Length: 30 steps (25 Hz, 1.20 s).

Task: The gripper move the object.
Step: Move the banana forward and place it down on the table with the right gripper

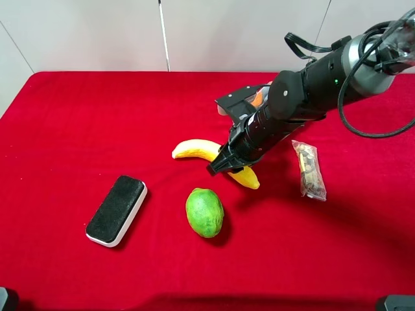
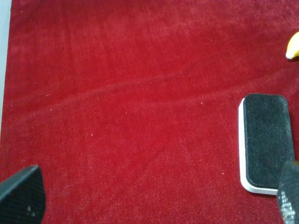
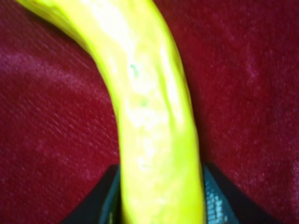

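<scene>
The yellow banana (image 1: 194, 149) lies on the red cloth (image 1: 78, 129) near the middle. My right gripper (image 1: 224, 165), a black claw on a thick dark arm, is down on the banana's middle. In the right wrist view the banana (image 3: 149, 116) fills the frame and the gripper (image 3: 161, 205) has a finger (image 3: 216, 203) against each side of it. My left gripper (image 2: 154, 196) is open and empty above bare cloth; it does not show in the high view. The banana's tip (image 2: 293, 45) shows at the edge of the left wrist view.
A round green fruit (image 1: 204, 212) lies just in front of the banana. A black-topped white eraser (image 1: 117, 209) lies to the left, also in the left wrist view (image 2: 266, 140). A clear packet (image 1: 310, 170) lies right of the arm.
</scene>
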Tool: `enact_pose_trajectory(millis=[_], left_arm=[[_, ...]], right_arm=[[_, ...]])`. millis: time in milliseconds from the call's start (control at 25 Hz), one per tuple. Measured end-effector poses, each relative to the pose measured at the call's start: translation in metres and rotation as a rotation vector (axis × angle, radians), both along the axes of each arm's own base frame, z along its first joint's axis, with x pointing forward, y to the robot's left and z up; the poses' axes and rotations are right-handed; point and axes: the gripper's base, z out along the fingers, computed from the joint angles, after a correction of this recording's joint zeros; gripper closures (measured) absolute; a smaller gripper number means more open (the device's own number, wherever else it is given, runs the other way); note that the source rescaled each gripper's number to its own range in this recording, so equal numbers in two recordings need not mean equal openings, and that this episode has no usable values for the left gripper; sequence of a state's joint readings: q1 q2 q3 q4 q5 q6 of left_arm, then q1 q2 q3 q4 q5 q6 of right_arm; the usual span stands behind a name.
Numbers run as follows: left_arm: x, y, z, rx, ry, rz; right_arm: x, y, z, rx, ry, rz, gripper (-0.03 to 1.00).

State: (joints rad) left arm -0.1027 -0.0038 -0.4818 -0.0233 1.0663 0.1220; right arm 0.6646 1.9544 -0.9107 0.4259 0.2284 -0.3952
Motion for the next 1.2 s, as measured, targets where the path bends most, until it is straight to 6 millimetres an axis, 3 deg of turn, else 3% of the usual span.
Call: enact_pose_trajectory(millis=[80, 160, 320, 400, 520, 760, 1200], left_arm=[[0.000, 0.000, 0.000, 0.000, 0.000, 0.000], [0.000, 0.000, 0.000, 0.000, 0.000, 0.000], [0.000, 0.000, 0.000, 0.000, 0.000, 0.000], [0.000, 0.000, 0.000, 0.000, 0.000, 0.000], [0.000, 0.000, 0.000, 0.000, 0.000, 0.000], [0.000, 0.000, 0.000, 0.000, 0.000, 0.000], [0.000, 0.000, 0.000, 0.001, 0.000, 0.000]], right_arm=[[0.000, 0.000, 0.000, 0.000, 0.000, 0.000, 0.83], [0.000, 0.000, 0.000, 0.000, 0.000, 0.000, 0.65], [0.000, 0.000, 0.000, 0.001, -0.005, -0.002, 0.19], [0.000, 0.000, 0.000, 0.001, -0.005, -0.003, 0.04], [0.000, 0.000, 0.000, 0.001, -0.005, -0.003, -0.01], [0.000, 0.000, 0.003, 0.007, -0.011, -0.002, -0.03], [-0.002, -0.002, 0.045, 0.074, -0.066, -0.044, -0.03]])
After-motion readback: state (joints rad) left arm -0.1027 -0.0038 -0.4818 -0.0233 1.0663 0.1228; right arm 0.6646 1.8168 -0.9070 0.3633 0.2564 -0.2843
